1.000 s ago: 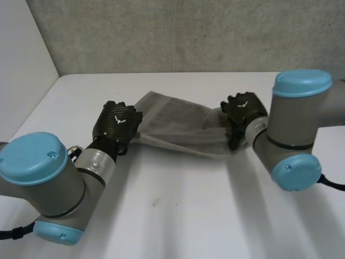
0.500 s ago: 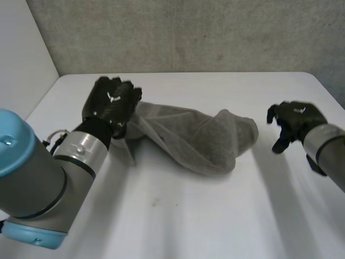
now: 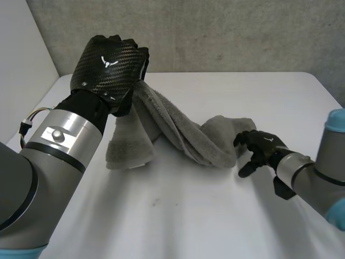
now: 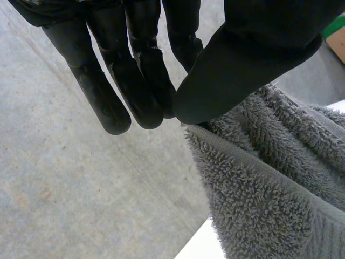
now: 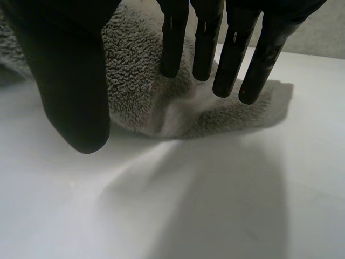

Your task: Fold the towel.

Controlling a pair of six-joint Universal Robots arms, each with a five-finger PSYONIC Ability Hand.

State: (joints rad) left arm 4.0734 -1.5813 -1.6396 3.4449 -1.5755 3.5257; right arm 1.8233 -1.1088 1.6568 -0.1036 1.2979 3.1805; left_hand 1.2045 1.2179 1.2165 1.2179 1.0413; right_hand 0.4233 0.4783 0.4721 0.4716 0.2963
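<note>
Head view, upper left of the frame: left hand (image 3: 110, 67) high above the table (image 3: 188, 216), clamped on 1 end of the towel (image 3: 183, 135). Confirmed in the left wrist view: thumb pressed against fingers (image 4: 135, 97), hemmed edge of the grey terry pinched between them, the rest of the cloth hanging away below the thumb.

Lower right of the head view: right hand (image 3: 261, 148) low over the table, released, grasping nothing, just beside the towel's far end; cannot tell whether touching. Same in the right wrist view: fingertips (image 5: 232, 70) straight and spread, pointing at the bunched cloth lying just beyond them, bare table under the palm.

Outward from the hands: towel strung as a twisted rope from the upper-left grip down to a heap at centre right, with 1 loose flap drooping to the table at left of centre.

Judged barely begun. No flat layer, no matched edges, no crease laid down. Left to do, by the look of it: untwist and spread the cloth, bring 1 end over the other, press flat, let go.
</note>
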